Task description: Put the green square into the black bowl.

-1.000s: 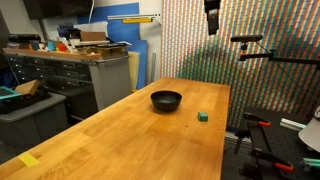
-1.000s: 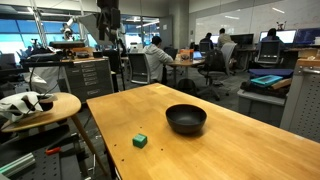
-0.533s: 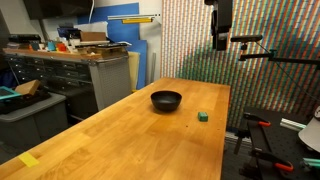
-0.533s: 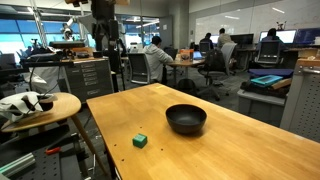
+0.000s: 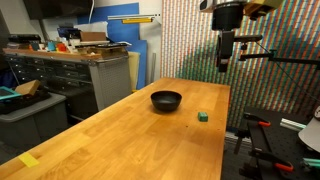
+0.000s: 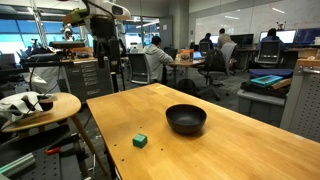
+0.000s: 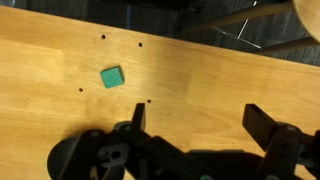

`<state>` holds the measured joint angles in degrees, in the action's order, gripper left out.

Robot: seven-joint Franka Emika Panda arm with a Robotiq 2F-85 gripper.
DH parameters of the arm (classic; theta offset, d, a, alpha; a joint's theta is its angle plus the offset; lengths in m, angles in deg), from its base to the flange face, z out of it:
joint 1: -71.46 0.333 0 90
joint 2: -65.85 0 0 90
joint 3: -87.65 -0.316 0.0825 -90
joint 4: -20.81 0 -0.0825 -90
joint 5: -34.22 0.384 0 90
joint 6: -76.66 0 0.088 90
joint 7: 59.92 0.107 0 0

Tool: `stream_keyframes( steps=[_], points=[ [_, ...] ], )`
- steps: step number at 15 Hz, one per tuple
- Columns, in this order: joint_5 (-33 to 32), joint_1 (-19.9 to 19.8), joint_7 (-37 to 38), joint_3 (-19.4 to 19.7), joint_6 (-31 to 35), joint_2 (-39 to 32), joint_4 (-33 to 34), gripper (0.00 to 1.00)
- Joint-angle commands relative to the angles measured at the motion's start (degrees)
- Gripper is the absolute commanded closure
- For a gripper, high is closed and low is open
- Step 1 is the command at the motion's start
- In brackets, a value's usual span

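The green square is a tiny dark-green block on the wooden table, near one long edge; it also shows in an exterior view and in the wrist view. The black bowl sits on the table a short way from the block, also in an exterior view. My gripper hangs high above the table's far end, well above the block, seen also in an exterior view. In the wrist view the gripper is open and empty, with the block to its upper left.
The wooden table has small dark holes near the block. A tripod stand stands beyond the table edge. A round side table with a white object stands by the table. Cabinets stand behind.
The arm has come down and into view above the table's far end. The block and bowl have not moved.
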<state>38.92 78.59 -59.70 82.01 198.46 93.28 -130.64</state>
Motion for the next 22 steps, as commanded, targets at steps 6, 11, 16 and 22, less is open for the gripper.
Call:
stream_keyframes(
  steps=[6, 11, 16, 22],
  points=[
    [-1.8, -4.5, -2.2, 4.5, 15.7, -3.9, -7.2, 0.00],
    [-5.9, -5.9, -4.8, 4.9, 22.1, -10.2, -7.2, 0.00],
    [-9.7, -6.3, -7.5, 4.9, 27.3, -16.7, -7.2, 0.00],
    [-14.6, -7.3, -8.6, 5.4, 33.6, -23.9, -7.2, 0.00]
  ],
)
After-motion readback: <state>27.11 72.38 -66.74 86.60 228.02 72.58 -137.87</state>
